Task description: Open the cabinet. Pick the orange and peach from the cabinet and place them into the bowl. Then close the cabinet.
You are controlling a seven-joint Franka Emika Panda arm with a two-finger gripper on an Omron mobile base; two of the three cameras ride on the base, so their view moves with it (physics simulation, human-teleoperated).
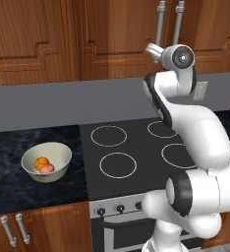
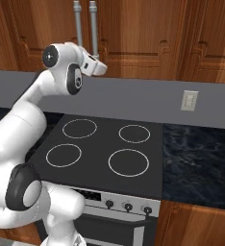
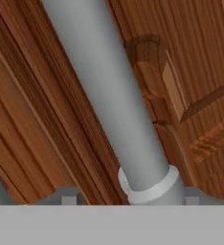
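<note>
I have the arm raised to the cabinet (image 1: 136, 34), whose two doors look shut, with the tool (image 1: 155, 50) at the foot of the right bar handle. In the hand view that handle runs from 11 o'clock to 5 o'clock, very close; I cannot tell whether the tool is closed on it. The orange (image 1: 41, 163) and peach (image 1: 47, 169) lie touching inside the bowl (image 1: 58, 152), on the desk (image 1: 14, 187) at 9 o'clock of the stove (image 1: 136, 147).

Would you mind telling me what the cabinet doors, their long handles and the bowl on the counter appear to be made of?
The cabinet looks like reddish-brown wood with a satin finish: grain streaks show. Its handle looks like smooth matte grey metal, though plastic is possible. The bowl looks like plain glazed cream ceramic, smooth and unpatterned.
</note>
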